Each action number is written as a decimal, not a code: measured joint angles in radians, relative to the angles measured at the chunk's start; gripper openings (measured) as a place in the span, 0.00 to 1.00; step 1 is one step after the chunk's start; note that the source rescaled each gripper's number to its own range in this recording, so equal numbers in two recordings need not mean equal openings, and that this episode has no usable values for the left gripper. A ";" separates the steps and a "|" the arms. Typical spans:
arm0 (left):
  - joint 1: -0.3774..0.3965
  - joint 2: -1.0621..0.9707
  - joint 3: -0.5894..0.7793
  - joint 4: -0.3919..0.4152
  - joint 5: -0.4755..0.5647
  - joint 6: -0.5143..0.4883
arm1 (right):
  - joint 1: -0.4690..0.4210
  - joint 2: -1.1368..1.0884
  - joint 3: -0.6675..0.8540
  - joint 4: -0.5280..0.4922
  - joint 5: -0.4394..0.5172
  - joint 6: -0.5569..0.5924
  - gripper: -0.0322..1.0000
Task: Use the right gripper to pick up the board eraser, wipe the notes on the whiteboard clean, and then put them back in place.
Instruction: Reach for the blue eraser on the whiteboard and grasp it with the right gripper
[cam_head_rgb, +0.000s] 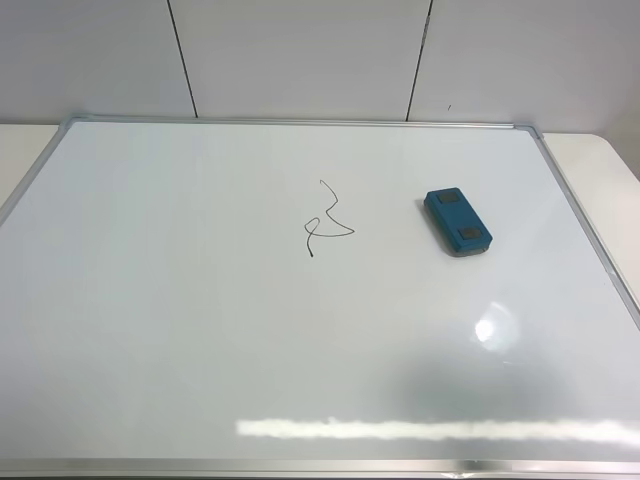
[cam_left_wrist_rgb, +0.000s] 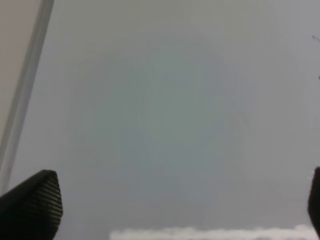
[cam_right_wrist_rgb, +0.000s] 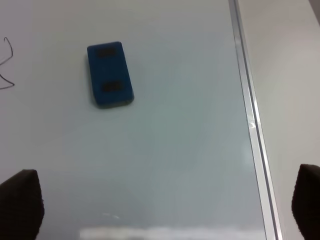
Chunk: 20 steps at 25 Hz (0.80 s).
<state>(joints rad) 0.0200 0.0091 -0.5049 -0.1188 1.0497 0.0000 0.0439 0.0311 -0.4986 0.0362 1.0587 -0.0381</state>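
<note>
The whiteboard (cam_head_rgb: 200, 330) lies flat and fills most of the exterior high view. The notes (cam_head_rgb: 326, 220), a thin black squiggle, sit near its middle. The teal-blue board eraser (cam_head_rgb: 457, 222) lies on the board to the right of the notes, apart from them. It also shows in the right wrist view (cam_right_wrist_rgb: 109, 74), with part of the notes (cam_right_wrist_rgb: 6, 67) at the edge. My right gripper (cam_right_wrist_rgb: 165, 210) is open and empty, well short of the eraser. My left gripper (cam_left_wrist_rgb: 182, 205) is open over bare board. Neither arm shows in the exterior high view.
The board's silver frame runs along its right side (cam_right_wrist_rgb: 248, 120) and left side (cam_left_wrist_rgb: 22, 95). A pale table surface (cam_head_rgb: 610, 160) lies beyond the frame on the right. A white panelled wall (cam_head_rgb: 300, 60) stands behind the board.
</note>
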 joint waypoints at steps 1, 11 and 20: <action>0.000 0.000 0.000 0.000 0.000 0.000 | 0.000 0.025 0.000 0.001 0.000 0.000 1.00; 0.000 0.000 0.000 0.000 0.000 0.000 | 0.029 0.385 -0.112 0.041 -0.015 -0.003 1.00; 0.000 0.000 0.000 0.000 0.000 0.000 | 0.030 0.856 -0.410 0.059 -0.018 -0.083 1.00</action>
<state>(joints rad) 0.0200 0.0091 -0.5049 -0.1188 1.0497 0.0000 0.0744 0.8872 -0.9087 0.0955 1.0403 -0.1206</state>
